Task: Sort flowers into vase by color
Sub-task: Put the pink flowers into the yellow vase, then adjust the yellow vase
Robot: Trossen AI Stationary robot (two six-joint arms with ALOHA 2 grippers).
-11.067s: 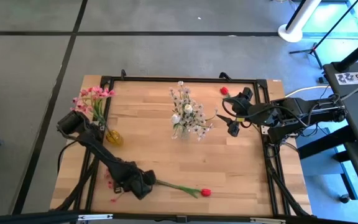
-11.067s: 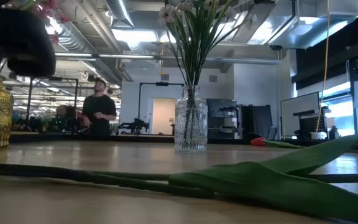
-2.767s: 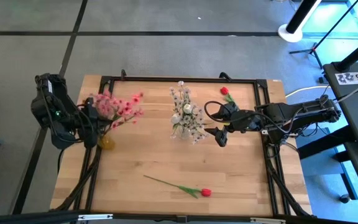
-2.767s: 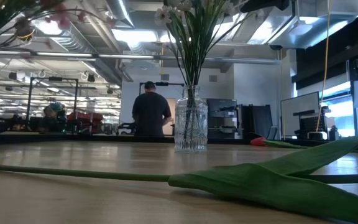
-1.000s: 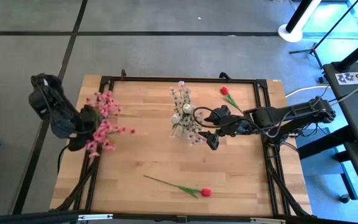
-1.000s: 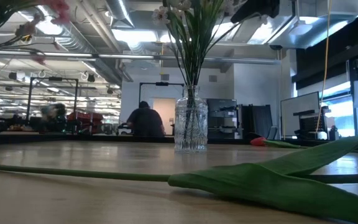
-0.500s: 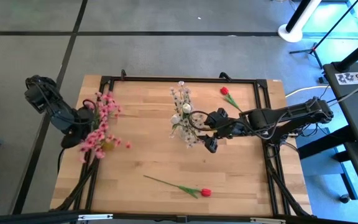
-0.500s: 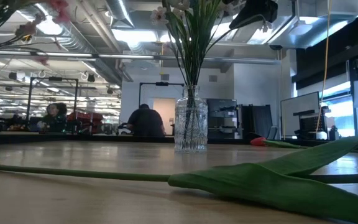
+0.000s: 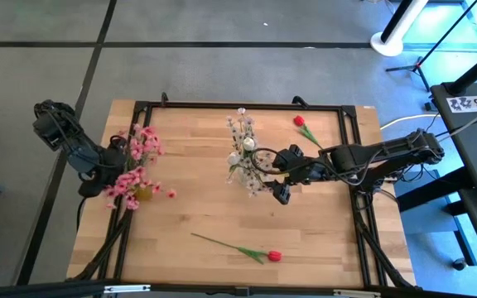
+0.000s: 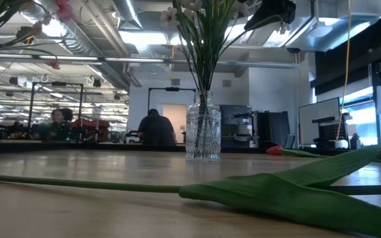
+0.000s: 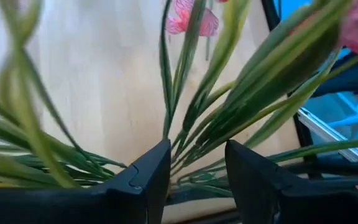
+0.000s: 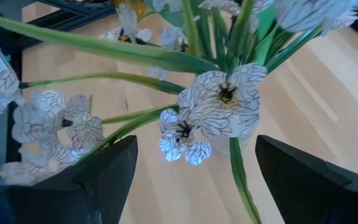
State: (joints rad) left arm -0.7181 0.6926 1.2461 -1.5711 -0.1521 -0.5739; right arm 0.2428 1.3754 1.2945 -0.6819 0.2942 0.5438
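The pink flowers (image 9: 132, 170) spread over the table's left edge, above a small yellow vase (image 9: 145, 193); their lower ends are hidden. My left gripper (image 11: 197, 168) is open, its fingers on either side of their green stems (image 11: 188, 134). The white flowers (image 9: 245, 153) stand with their stems in a clear glass vase (image 10: 202, 135) at the table's middle. My right gripper (image 9: 279, 192) is wide open just right of them, with white blossoms (image 12: 219, 109) ahead of it. One red rosebud (image 9: 273, 256) lies on its stem near the front edge, another (image 9: 299, 121) at the far edge. My left gripper has the pink flowers' green stems (image 11: 180, 149) running through the gap between its two fingers, which slant down from the table's left side. I cannot tell whether the fingers touch the stems.
A black frame (image 9: 247, 105) runs round the wooden table. The near rosebud's long stem and leaf (image 10: 276, 192) lie across the front of the table. People sit in the room beyond the far edge.
My left gripper has rolled at the wrist and moved up and over to the table's left side, and the pink flowers have swung round with it: the lower blossoms now lie nearer the table's left front, and the yellow vase shows beside them.
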